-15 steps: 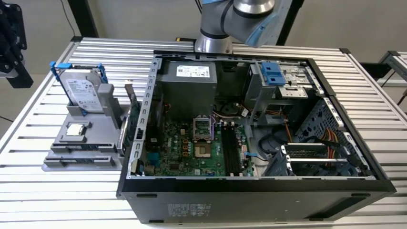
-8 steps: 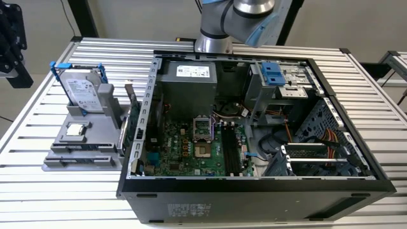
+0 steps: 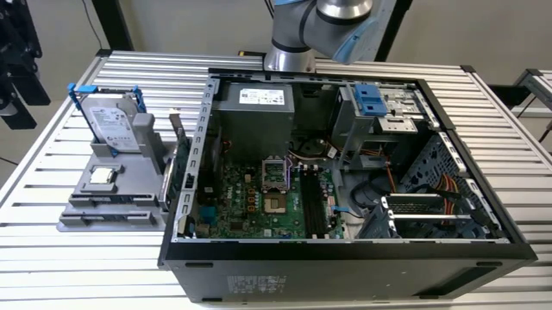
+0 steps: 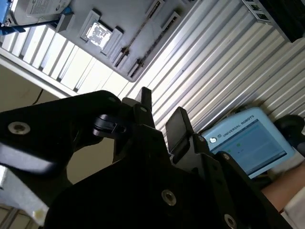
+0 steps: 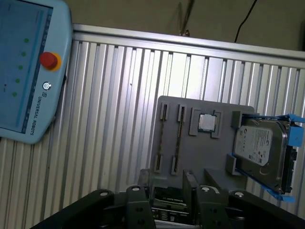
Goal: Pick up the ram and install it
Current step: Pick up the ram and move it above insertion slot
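Note:
The ram [image 3: 170, 182] is a thin stick standing on its long edge in a long, narrow holder on the grey fixture. In the first wrist view a dark, wider card, not the ram [image 5: 167, 194], lies far below, lined up with the gap between the fingers. My gripper [image 5: 167, 205] hangs high above the fixture. The second wrist view shows the gripper [image 4: 161, 114] open with nothing between its two black fingers [image 4: 177, 125]. On the motherboard, long black memory slots [image 3: 312, 206] run beside the processor socket [image 3: 274, 173]. My arm [image 3: 328, 26] reaches in from the back.
The fixture also carries a silver hard drive [image 3: 112, 126] in a blue frame and a small square processor chip [image 3: 103, 174]. A pale blue teach pendant [image 5: 28, 71] lies on the slatted table [image 5: 109, 119], with a person's arm [image 4: 286, 191] near it. Cables and drive bays crowd the case's right side.

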